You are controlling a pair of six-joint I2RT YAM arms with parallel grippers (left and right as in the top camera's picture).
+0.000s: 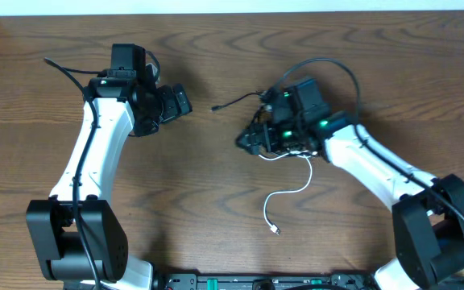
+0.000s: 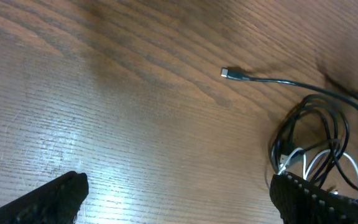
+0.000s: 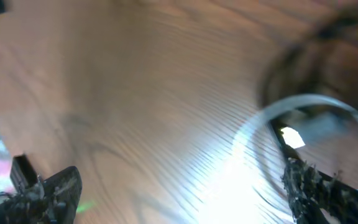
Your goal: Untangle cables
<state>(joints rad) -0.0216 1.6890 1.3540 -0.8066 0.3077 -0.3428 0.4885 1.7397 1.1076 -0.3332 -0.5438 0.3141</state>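
The black cable has one free end that points toward my left side. From its small plug the cord runs almost straight across the table to my right, then it goes into a bundle of loops under my right gripper. In the left wrist view the plug looks silver and flat, and the cord behind it is thin and dark. The loops lie one over another, and I cannot follow each turn.

The white cable is mixed into the same bundle at one end. From there it comes out toward my base, makes one soft curve, and ends in a small plug which points at the near edge of the table. It is thin and shows less length than the black one.

My left gripper stands wide open and holds nothing. The black plug lies ahead of it, apart from both fingers, and the bundle is just beside the right-hand finger in that view.

My right gripper is also wide open and I see nothing held in it. It is above the bundle. The right wrist view is blurred: a white loop lies near one finger, but I cannot tell if it touches.
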